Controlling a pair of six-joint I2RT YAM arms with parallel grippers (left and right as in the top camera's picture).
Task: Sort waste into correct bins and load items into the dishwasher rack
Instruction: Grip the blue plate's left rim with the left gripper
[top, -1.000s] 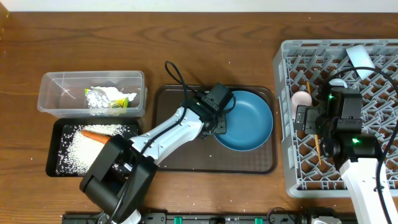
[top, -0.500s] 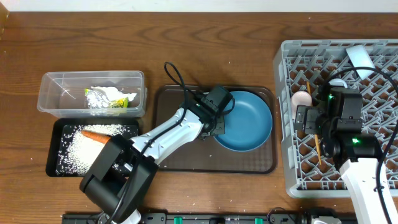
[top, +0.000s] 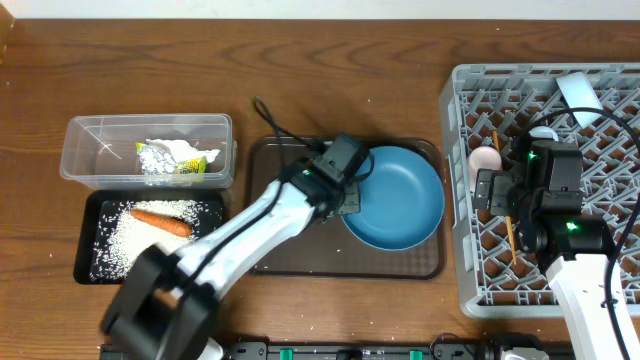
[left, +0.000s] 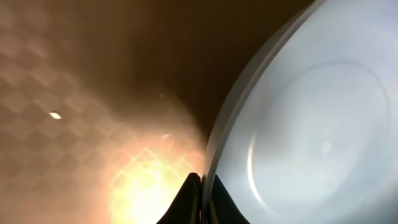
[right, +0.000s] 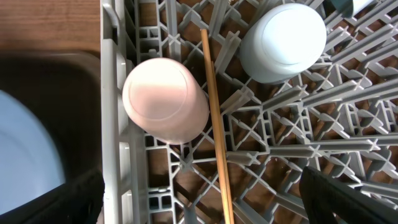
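Note:
A blue plate (top: 400, 197) is held just above the brown tray (top: 300, 250). My left gripper (top: 350, 195) is shut on the plate's left rim; in the left wrist view the fingers (left: 202, 199) pinch the rim of the plate (left: 311, 124). My right gripper (top: 510, 200) hangs open and empty over the grey dishwasher rack (top: 590, 290). In the right wrist view its fingers (right: 199, 211) straddle a wooden chopstick (right: 216, 124), with a pink cup (right: 165, 99) and a pale blue cup (right: 283, 40) in the rack (right: 112, 93).
A clear bin (top: 85, 140) at the left holds a crumpled wrapper (top: 175, 158). A black bin (top: 90, 255) below it holds white grains and a carrot (top: 160, 220). A white item (top: 580, 95) lies at the rack's top.
The left gripper has shut on the plate and lifted it slightly, and the left arm has swung a little. The right arm has not moved.

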